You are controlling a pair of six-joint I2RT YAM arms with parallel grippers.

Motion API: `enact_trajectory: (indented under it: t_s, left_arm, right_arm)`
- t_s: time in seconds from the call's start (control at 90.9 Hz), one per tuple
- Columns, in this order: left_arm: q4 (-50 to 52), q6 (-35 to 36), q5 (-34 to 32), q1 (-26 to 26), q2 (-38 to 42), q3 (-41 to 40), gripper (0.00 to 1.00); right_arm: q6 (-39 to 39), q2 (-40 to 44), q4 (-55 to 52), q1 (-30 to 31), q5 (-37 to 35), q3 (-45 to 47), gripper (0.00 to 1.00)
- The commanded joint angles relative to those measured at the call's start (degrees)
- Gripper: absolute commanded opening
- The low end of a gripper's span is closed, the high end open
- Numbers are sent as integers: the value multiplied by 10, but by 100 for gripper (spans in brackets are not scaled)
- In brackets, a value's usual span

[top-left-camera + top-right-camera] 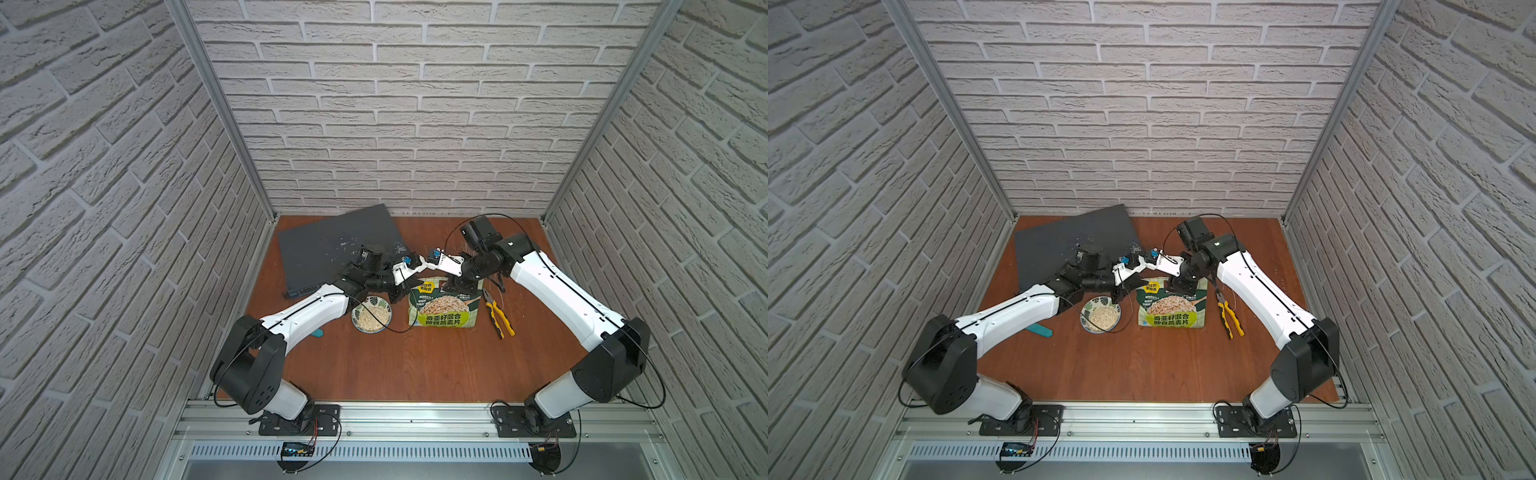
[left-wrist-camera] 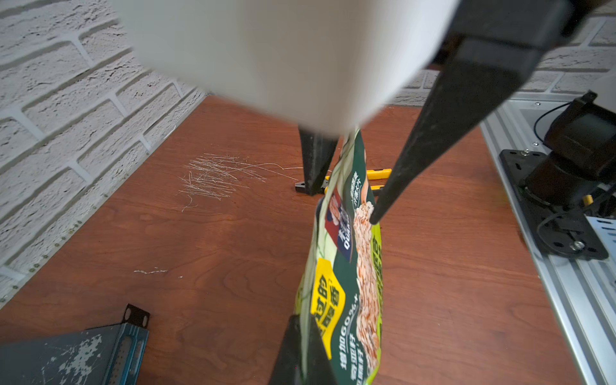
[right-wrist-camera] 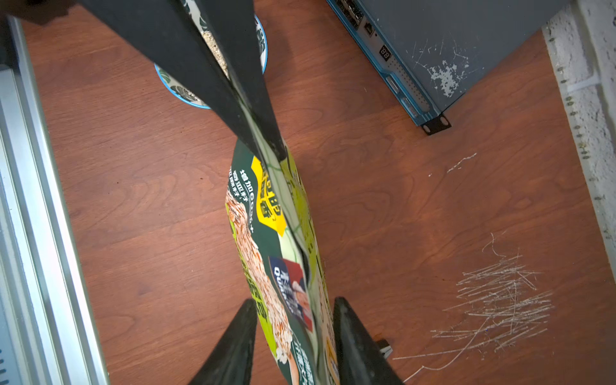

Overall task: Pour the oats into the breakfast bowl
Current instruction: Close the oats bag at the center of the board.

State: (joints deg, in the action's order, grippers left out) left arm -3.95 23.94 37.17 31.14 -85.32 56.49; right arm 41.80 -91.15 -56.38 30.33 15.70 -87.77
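Being pinched by left hand [image 3: 263, 146], pouch [image 3: 273, 233] is being straddled by open right hand [image 3: 294, 301]; grips being obscured in top views.

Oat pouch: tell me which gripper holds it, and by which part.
The left gripper pinches the oat pouch by its top edge, near the yellow badge. The right gripper stands open astride that edge, not clamping it.

White brick walls [image 1: 415, 124] enclose a scratched reddish-brown wooden tabletop [image 1: 395, 365].
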Motion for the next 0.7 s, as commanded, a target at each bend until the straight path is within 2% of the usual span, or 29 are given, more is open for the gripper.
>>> enact_trajectory:
  t_s: [0.0, 0.132, 0.363, 0.44, 0.495, 0.517, 0.55, 0.693]
  left_arm:
    - [-57, -9, 19, 3, 15, -6, 0]
    - [-70, -16, 20, 5, 16, -12, 0]
    - [-89, -19, 10, 6, 26, -33, 0]
    - [-96, -22, 4, 6, 28, -38, 0]
    - [-101, -25, -1, 6, 30, -44, 0]
    - [-103, -26, -2, 5, 32, -46, 2]
    - [-104, -27, -5, 5, 34, -50, 5]
    - [-102, -31, -16, -3, 45, -64, 19]
  right_arm:
    - [1, -32, 27, 17, 46, -27, 41]
    - [1, -58, 29, 19, 60, -46, 41]
    - [-9, -67, 6, -3, 73, -57, 31]
    - [-9, -69, 0, -3, 77, -52, 22]
    - [-8, -69, -1, -3, 75, -44, 10]
    - [-8, -68, -1, -3, 74, -42, 5]
    - [-8, -66, 1, -3, 69, -37, 4]
    - [-9, -56, 4, -2, 62, -32, 5]
